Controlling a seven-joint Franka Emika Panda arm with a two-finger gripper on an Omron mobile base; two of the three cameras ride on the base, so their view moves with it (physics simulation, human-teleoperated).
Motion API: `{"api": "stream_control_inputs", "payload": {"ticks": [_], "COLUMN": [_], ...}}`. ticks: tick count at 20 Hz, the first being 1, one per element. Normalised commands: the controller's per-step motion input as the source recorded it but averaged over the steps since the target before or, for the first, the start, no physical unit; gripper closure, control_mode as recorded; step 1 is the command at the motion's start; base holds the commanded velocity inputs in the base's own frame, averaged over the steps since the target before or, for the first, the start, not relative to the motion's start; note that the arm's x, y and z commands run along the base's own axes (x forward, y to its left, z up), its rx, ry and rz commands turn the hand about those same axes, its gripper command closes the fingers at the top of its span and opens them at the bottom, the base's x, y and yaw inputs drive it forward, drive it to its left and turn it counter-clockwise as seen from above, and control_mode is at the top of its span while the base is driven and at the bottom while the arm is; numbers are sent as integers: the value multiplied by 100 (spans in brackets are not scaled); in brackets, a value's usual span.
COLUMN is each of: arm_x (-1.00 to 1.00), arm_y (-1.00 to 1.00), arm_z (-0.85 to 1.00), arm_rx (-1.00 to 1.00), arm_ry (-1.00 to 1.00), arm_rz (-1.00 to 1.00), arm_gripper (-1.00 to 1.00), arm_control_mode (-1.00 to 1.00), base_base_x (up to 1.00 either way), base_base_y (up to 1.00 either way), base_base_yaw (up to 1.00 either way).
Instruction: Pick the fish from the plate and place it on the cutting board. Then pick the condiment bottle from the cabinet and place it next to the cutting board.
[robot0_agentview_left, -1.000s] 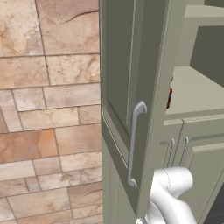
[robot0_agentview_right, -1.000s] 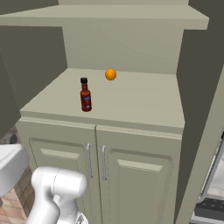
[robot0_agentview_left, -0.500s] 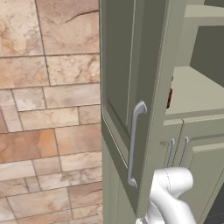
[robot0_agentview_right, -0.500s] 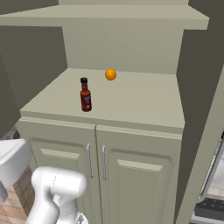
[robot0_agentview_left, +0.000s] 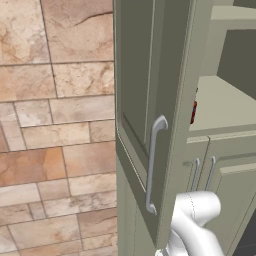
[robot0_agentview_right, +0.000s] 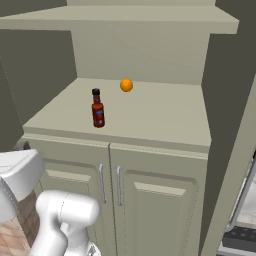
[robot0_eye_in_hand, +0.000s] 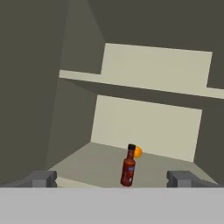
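Flat even rendered light, dim inside the cabinet (robot0_agentview_right: 150, 55) recess, soft shadow under its upper shelf, darker side walls, no glare, slightly soft and blocky hand view

1. The cabinet (robot0_agentview_right: 160, 200) looks like painted wood in a pale sage green, matt and smooth, with framed panel doors.
2. Its shelf (robot0_agentview_right: 150, 112) has the same flat, dull painted finish.
3. The long door handle (robot0_agentview_left: 152, 167) is a silver bar of smooth metal with a soft satin sheen.
4. The two small handles (robot0_agentview_right: 110, 182) on the lower doors look like the same brushed silver metal.
5. The condiment bottle (robot0_agentview_right: 97, 109) has a glossy dark-red body, glass or plastic, and a matt black cap.
6. The orange ball (robot0_agentview_right: 126, 85) is smooth and evenly coloured.
7. The wall (robot0_agentview_left: 55, 125) is clad in mottled tan and rust stone tiles with dark grout lines.
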Motion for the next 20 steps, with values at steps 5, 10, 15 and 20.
{"api": "stream_control_inputs", "payload": {"ticks": [5, 10, 15, 20], "arm_x": [22, 19, 26, 37], "arm_y": [12, 15, 9, 2], "arm_z": [-28, -35, -42, -50], "arm_rx": [0, 0, 0, 0], "arm_ry": [-15, -16, -17, -15], "arm_rz": [0, 0, 0, 0], "arm_gripper": [-100, -100, -100, -100], "arm_control_mode": [-100, -100, -100, -100], "base_base_x": [0, 0, 0, 0], "base_base_y": [0, 0, 0, 0], "base_base_yaw": [0, 0, 0, 0]}}
